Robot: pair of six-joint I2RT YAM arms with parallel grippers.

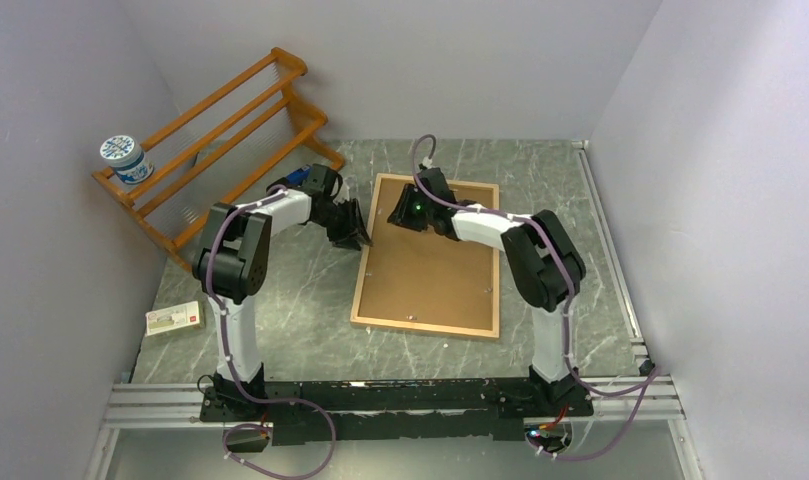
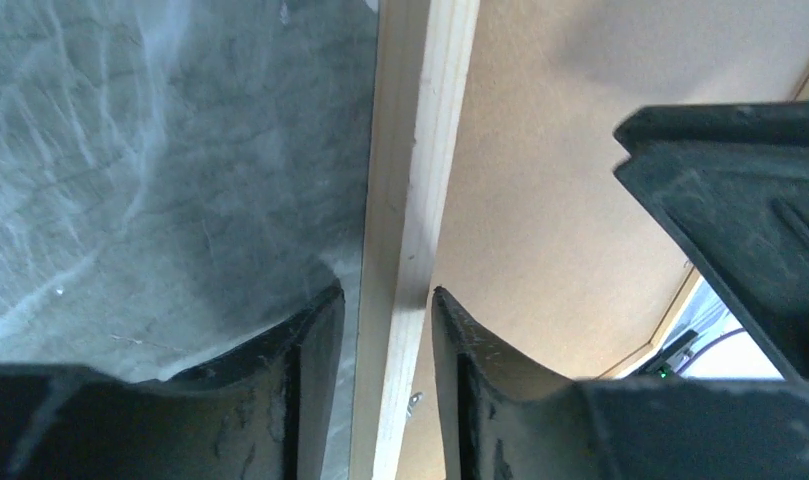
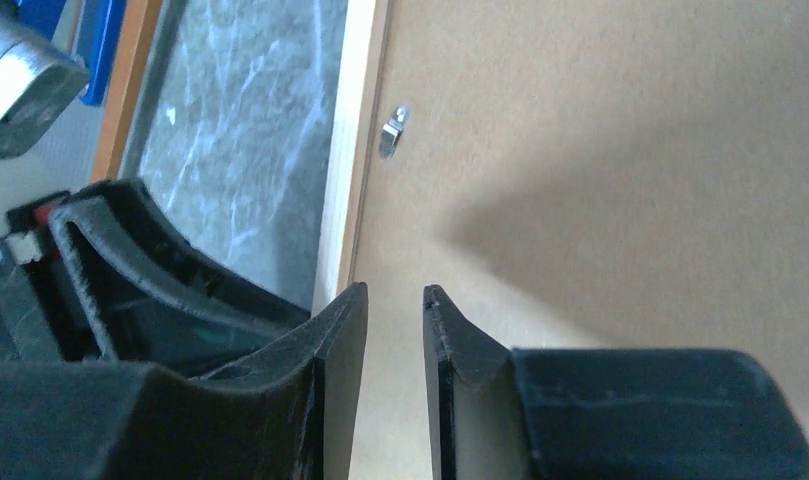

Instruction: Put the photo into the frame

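The frame lies flat on the table, thin light-wood border up, with the brown backing board filling it. The photo is not in view. My left gripper is at the frame's left edge. In the left wrist view it is open, with one jaw on each side of the wood border and a small gap on the table side. My right gripper hovers over the board's far left part. In the right wrist view it is narrowly open and empty above the board.
An orange-brown slatted rack leans at the back left with a blue-and-white cup on it. A small white box lies on the table's left. A metal clip sits on the board beside the border. Walls stand on three sides.
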